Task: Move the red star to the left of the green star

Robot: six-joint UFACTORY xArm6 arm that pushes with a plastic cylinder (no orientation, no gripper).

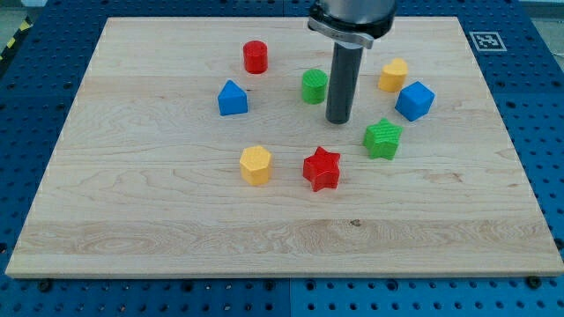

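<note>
My tip (339,120) was a bare rod with nothing to spread or pinch, standing just beside the green cylinder (314,86), above the red star (322,169). The red star lay lower-left of the green star (382,138), near it. I judged only a small upward nudge remained. The red star sat flat and whole.

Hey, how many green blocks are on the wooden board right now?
2. The green star block sits at the view's right of my tip; the green cylinder block stands at the tip's upper left, beside the rod. None seems hidden.
</note>
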